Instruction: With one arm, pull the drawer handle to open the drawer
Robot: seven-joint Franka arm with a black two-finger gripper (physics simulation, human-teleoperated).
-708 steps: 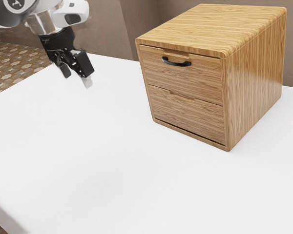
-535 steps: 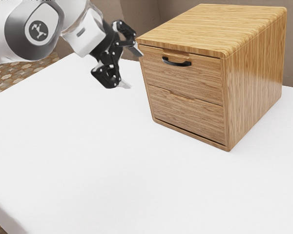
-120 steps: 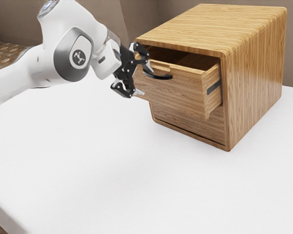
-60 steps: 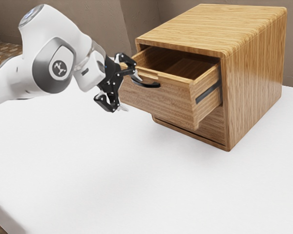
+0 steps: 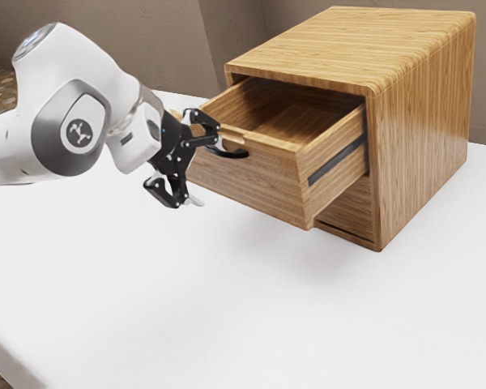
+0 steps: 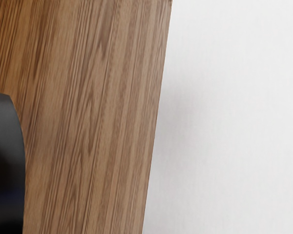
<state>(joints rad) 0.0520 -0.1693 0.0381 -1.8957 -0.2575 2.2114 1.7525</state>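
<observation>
In the exterior view your arm [image 5: 73, 134] is reaching in from the exterior view's left, and its hand [image 5: 201, 165] is sitting right at the front of the top drawer [image 5: 255, 182]. The fingers [image 5: 172, 193] are spreading wide apart and pinching nothing. The upper one is hooking against the black handle [image 5: 229, 152]. The drawer is standing well out of the wooden cabinet [image 5: 421, 113], its inside showing, while the lower drawer [image 5: 350, 212] is lying flush. The cabinet is resting on the white worktop [image 5: 227, 308]. In the wrist view you are facing wood grain [image 6: 88, 117] close to the hand, with worktop [image 6: 234, 117] beside it and a black curved shape [image 6: 5, 165] against the wood (handle or finger, you cannot tell).
</observation>
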